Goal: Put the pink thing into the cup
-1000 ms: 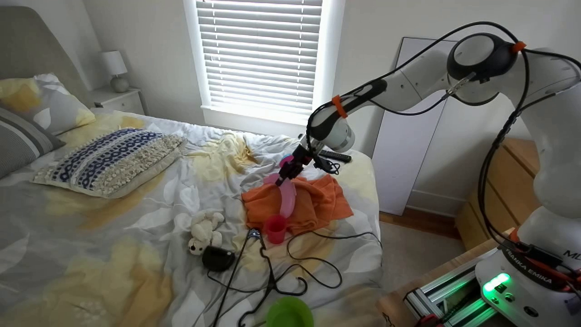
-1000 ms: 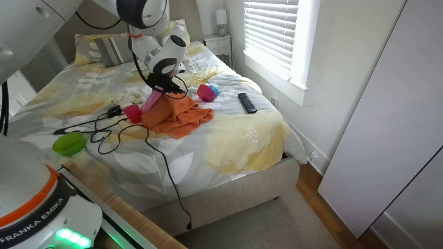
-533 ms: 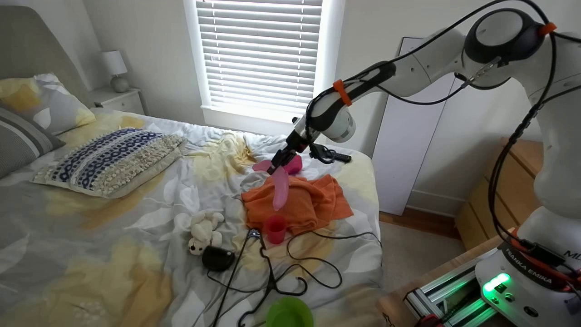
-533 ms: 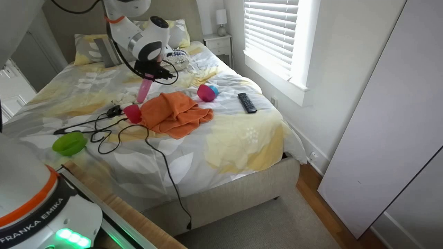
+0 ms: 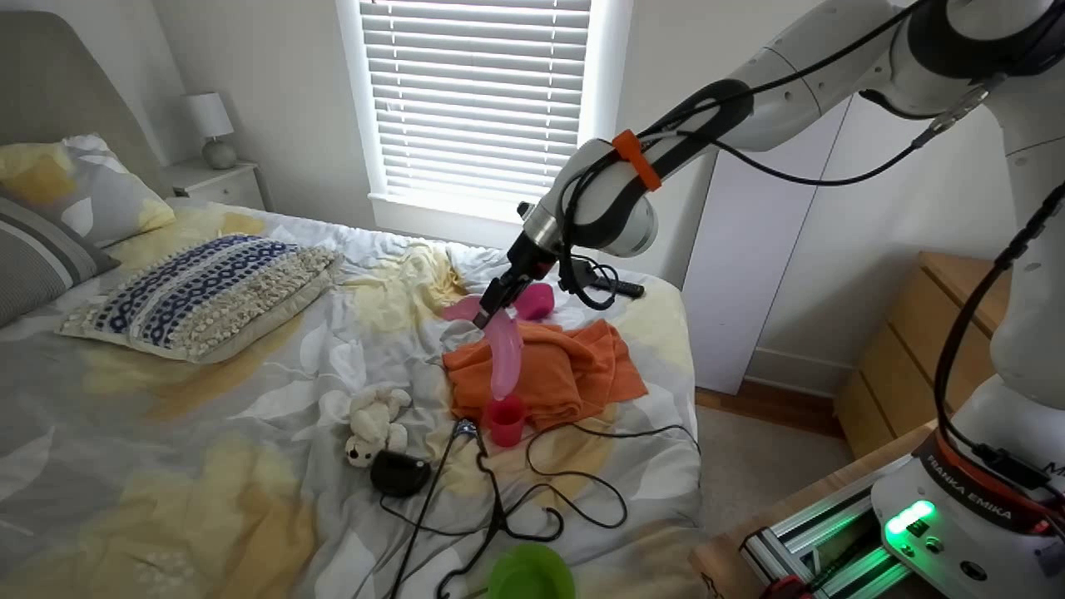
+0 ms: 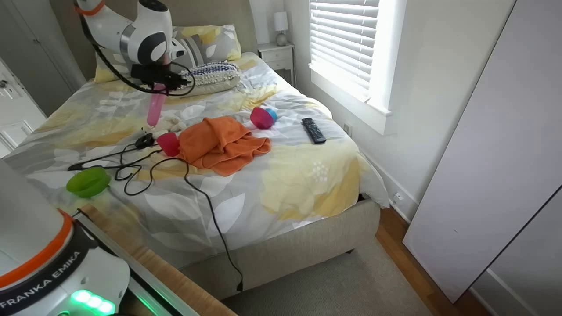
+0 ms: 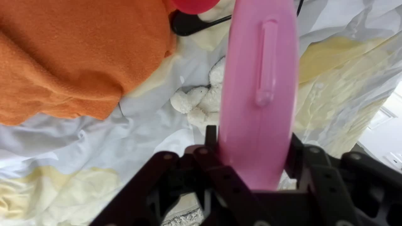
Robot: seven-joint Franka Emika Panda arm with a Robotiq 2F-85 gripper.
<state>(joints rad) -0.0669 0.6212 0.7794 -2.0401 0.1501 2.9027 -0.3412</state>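
The pink thing is long, smooth and slightly curved, and shows in both exterior views (image 5: 504, 358) (image 6: 156, 107) and in the wrist view (image 7: 267, 47). My gripper (image 5: 484, 318) is shut on its upper part, with a finger on each side in the wrist view (image 7: 253, 139). The pink thing hangs tilted above the bed, lower end free. The red cup (image 5: 505, 423) stands on the bed by the orange cloth. In an exterior view the cup (image 6: 168, 145) is right of and below the pink thing, apart from it. Only the cup's edge (image 7: 195, 3) shows in the wrist view.
An orange cloth (image 5: 574, 366) lies beside the cup. A white plush toy (image 5: 374, 424), a black case (image 5: 399, 474), a black hanger (image 5: 497, 520) and a cable are near it. A green bowl (image 6: 88, 182), a pink-and-blue item (image 6: 263, 118) and a remote (image 6: 313, 131) also lie on the bed.
My gripper has lifted the pink thing off the orange cloth and carried it to the left in both exterior views. The cup and the cloth have not moved.
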